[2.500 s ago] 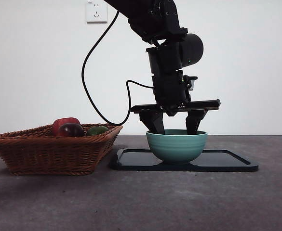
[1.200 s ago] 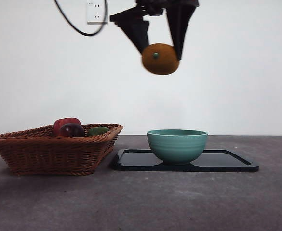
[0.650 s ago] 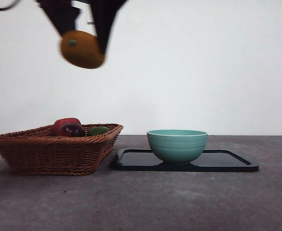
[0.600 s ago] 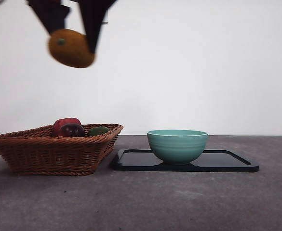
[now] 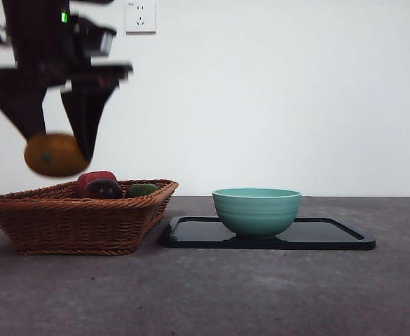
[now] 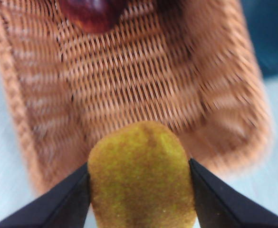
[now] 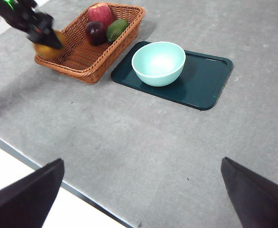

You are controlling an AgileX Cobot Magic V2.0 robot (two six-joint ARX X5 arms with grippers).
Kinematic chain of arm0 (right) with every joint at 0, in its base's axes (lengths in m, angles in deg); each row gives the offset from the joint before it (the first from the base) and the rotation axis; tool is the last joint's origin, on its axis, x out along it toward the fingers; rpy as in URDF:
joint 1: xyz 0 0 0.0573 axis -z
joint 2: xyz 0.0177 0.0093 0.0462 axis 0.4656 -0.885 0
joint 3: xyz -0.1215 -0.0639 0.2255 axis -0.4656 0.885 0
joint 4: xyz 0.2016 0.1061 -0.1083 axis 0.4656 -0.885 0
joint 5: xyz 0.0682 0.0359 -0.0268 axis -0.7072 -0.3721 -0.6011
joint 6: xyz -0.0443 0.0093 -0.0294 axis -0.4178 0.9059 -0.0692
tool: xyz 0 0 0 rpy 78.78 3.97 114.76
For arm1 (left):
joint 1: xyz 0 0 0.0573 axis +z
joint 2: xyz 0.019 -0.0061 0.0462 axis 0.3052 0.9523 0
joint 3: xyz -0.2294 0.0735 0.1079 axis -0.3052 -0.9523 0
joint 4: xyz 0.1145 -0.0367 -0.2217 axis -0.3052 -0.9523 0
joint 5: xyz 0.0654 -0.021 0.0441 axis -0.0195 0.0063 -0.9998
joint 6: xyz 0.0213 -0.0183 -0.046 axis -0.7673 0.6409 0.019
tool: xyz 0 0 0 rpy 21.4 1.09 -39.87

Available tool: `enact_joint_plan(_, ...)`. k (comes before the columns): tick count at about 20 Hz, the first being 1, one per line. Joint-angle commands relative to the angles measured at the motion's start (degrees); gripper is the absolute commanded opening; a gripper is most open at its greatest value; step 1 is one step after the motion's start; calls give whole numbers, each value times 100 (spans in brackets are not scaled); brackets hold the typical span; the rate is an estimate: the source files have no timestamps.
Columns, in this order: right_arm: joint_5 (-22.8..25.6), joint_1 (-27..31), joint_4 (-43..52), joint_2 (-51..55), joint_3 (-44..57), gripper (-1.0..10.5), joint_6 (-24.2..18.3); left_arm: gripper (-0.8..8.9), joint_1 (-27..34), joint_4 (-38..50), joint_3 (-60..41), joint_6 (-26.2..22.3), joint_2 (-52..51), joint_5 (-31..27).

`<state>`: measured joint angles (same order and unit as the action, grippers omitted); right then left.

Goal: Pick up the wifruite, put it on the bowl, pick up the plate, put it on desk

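My left gripper (image 5: 54, 150) is shut on the orange-brown wifruite (image 5: 55, 155) and holds it just above the wicker basket (image 5: 78, 217) at the left. In the left wrist view the wifruite (image 6: 141, 178) sits between the two jaws over the basket's floor (image 6: 129, 80). The right wrist view shows it (image 7: 48, 47) over the basket's near end. The mint-teal bowl (image 5: 256, 211) stands empty on the dark plate (image 5: 331, 236), right of the basket. My right gripper (image 7: 139, 190) is open, high above the grey desk (image 7: 143, 142).
The basket holds a red apple (image 5: 96, 180), a dark purple-red fruit (image 5: 104, 188) and a green fruit (image 5: 142, 190) at its far end. The desk's front edge (image 7: 58, 183) runs below the right gripper. A wall socket (image 5: 140, 15) is on the white wall.
The left gripper lifted the wifruite out of the bowl, carried it left across the top of the view and has now lowered it over the basket.
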<state>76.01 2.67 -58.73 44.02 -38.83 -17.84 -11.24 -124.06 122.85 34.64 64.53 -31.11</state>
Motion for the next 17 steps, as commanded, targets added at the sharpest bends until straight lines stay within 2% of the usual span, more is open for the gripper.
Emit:
enact_joint_plan(1,-2,-28,61,-7,-61,556,83,216,225,597,-96,79,138,-15)
enact_joint_plan(7,0,-28,61,-7,-61,556,79,216,468,1300,-96,197,205,374)
enact_joint_plan(17,0,-28,61,-7,-61,556,79,217,457,1495,-94,273,1150,503)
